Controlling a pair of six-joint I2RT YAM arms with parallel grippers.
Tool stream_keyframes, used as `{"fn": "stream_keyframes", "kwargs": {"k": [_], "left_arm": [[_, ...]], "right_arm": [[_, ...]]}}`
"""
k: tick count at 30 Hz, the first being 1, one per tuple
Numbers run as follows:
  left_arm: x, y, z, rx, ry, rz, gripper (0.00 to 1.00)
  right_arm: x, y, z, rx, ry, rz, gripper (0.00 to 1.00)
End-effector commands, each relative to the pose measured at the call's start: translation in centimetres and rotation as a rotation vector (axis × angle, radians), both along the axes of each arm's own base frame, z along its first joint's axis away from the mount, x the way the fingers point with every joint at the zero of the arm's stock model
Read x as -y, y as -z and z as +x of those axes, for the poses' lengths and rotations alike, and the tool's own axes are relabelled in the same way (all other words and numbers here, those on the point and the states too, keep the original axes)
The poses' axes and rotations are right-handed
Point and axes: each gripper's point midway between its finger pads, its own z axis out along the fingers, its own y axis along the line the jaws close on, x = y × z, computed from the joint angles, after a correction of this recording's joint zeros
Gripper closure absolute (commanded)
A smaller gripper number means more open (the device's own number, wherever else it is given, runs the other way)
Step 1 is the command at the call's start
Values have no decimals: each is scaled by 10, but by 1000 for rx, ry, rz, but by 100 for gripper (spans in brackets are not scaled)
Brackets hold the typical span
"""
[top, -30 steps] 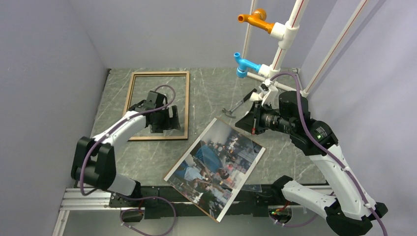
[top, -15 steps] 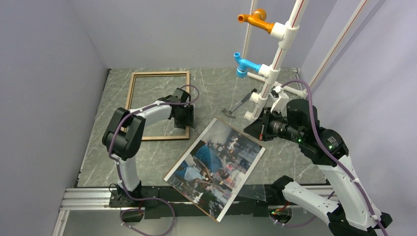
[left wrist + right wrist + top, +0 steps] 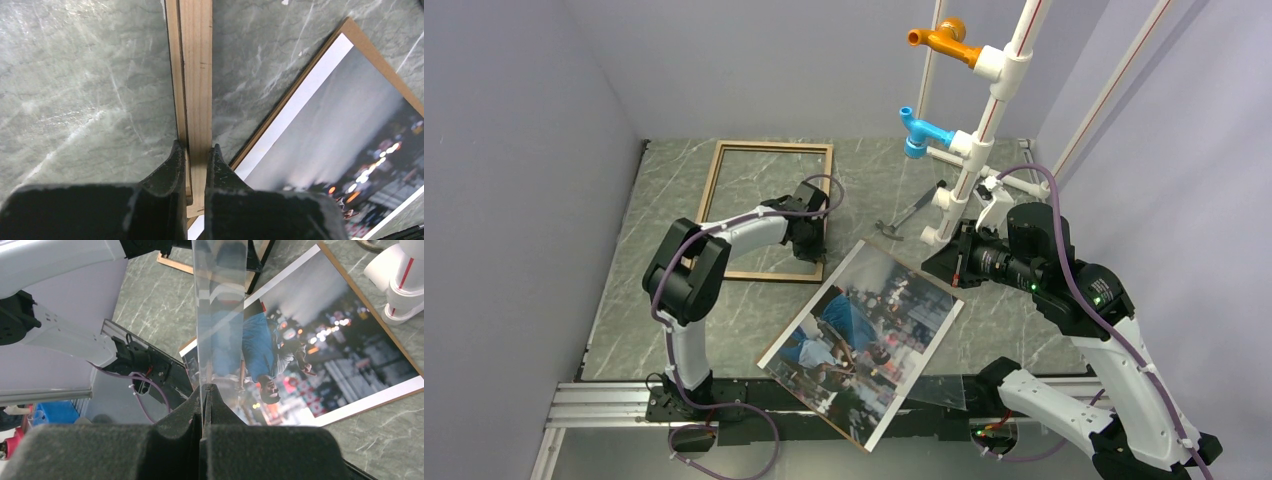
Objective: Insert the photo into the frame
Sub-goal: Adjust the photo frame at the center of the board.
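The frame (image 3: 774,146) lies flat at the back left, its brown wood side up. My left gripper (image 3: 810,242) is shut on the frame's right rail (image 3: 196,75) close to its near corner, one finger on each side of the wood (image 3: 196,150). The photo (image 3: 861,340) lies picture up in the middle of the table on a brown backing board (image 3: 370,47); it shows again in the wrist views (image 3: 340,130) (image 3: 320,325). My right gripper (image 3: 937,265) is shut on a clear sheet (image 3: 222,300), held on edge above the photo (image 3: 206,387).
A white pipe stand (image 3: 984,120) with orange (image 3: 939,40) and blue (image 3: 919,130) fittings rises at the back right. A small metal tool (image 3: 904,218) lies by its foot. Grey walls close in left, back and right; an aluminium rail (image 3: 604,405) runs along the near edge.
My left gripper went from open inside the frame to shut on its right rail. The frame has slid a little to the right. The right arm shifted slightly.
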Motion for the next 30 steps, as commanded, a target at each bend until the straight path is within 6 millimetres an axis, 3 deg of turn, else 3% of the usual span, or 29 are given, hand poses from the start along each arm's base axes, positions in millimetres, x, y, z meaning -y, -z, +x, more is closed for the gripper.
{"fn": "stream_keyframes", "kwargs": {"k": [1,8,15,23,30], "left_arm": [[22,7,-9,-28,52,-48,100],[18,11,-9,-43,-6,-22,100],[2,2,-3,-25,-110,21,100],[5,-4,-1,-20,-165,-26,100],[-16,-11,-9,13,-275,2,100]], "right_arm": [[2,-4,3,18,22,10,100],[0,3,4,6,21,10,100],[-2,9,6,-5,20,7,100],[-3,13,7,-11,19,6,100],[-4,14,7,-13,17,11,100]]}}
